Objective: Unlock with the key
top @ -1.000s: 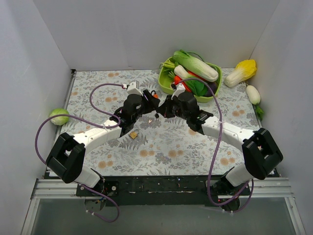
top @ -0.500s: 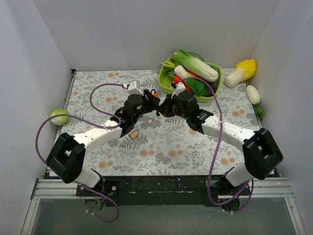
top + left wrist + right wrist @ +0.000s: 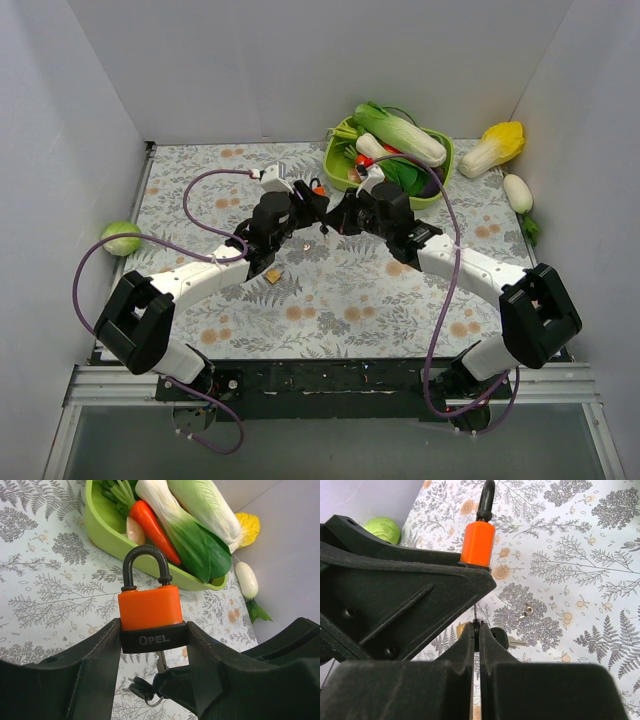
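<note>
My left gripper is shut on the black base of an orange padlock. It holds the padlock upright above the table, and the black shackle is closed. The padlock also shows in the top view and the right wrist view. My right gripper sits just below it, shut on the black head of the key. The key's silver blade points up and meets the padlock's underside. A second black-headed key dangles from the same ring beside the fingers.
A green bowl of toy vegetables stands just behind the grippers. A small brass padlock and a tiny silver piece lie on the patterned mat below. A green cabbage ball is at the left wall. More toy vegetables are at the back right.
My right gripper has risen slightly. The padlock in my left gripper has edged up a little. Both grips are unchanged.
</note>
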You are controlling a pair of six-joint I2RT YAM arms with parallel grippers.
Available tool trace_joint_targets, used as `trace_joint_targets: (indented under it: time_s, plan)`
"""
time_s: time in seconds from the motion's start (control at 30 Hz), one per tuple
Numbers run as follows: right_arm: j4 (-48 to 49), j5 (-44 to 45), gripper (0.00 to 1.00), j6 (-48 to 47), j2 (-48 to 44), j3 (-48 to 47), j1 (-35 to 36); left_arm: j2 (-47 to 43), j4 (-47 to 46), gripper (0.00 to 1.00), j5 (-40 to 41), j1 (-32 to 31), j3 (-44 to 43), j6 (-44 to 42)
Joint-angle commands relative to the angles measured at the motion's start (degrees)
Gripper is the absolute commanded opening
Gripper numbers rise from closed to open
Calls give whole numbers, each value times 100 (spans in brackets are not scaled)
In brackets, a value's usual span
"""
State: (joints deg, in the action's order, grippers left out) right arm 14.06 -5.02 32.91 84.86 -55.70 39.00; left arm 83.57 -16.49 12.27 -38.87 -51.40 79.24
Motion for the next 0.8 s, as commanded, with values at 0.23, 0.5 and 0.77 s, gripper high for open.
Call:
trace_joint_targets:
  time_s: [0.23,0.5,0.77]
  plan:
    - [1547,783,1,436,-391,-64,-640,-262,49,0,-1183,-428,-11,30]
    - [1844,967,1,304,-295,6,-640,-271,93,0,-1218,-437,-37,109]
    - [2539,1161,1,181,-487,366,-640,-219,155,0,-1218,-437,-90,144]
